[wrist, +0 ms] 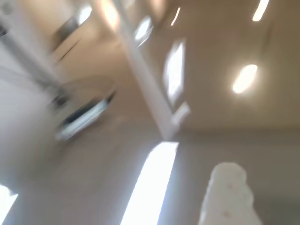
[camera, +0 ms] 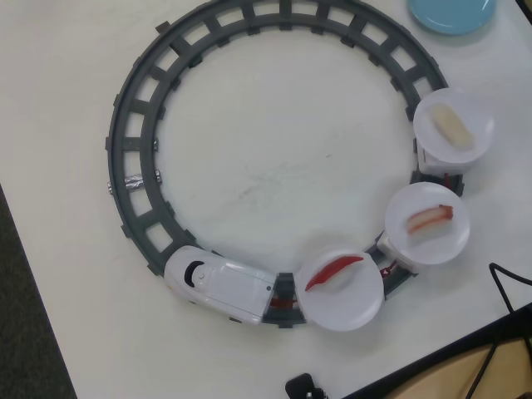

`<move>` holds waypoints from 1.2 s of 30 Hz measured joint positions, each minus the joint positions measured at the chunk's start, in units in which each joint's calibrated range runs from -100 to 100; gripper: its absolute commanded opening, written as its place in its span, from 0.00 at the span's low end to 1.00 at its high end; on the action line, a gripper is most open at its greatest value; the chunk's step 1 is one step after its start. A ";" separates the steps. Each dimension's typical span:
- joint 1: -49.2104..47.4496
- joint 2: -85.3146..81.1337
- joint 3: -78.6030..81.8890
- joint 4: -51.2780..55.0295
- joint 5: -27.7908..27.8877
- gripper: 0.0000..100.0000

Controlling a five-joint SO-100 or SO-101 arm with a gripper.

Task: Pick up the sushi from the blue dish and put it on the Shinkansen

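Note:
In the overhead view the white Shinkansen (camera: 218,285) stands on the grey circular track (camera: 137,133) at the lower left. It pulls three cars topped with round white plates. The sushi (camera: 430,218), pink-orange with a red edge, lies on the middle plate (camera: 428,245). A dark red curved piece (camera: 332,270) lies on the first plate and a pale beige piece (camera: 453,126) on the last. The blue dish (camera: 453,12) is cut off at the top right; its visible part is bare. The blurred wrist view faces a ceiling and shows one white finger (wrist: 228,192); the other jaw is out of view.
A black cable (camera: 509,287) loops at the right edge. A small black object (camera: 301,386) sits at the bottom edge. The table ends at dark floor (camera: 25,332) on the left and at a dark edge at the bottom right.

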 measured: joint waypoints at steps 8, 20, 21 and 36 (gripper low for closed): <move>34.11 6.91 -6.03 1.22 -26.72 0.20; 57.50 19.54 20.26 5.77 -38.12 0.20; 57.66 19.20 24.13 5.77 -38.17 0.20; 67.98 -16.17 62.76 13.39 -38.22 0.20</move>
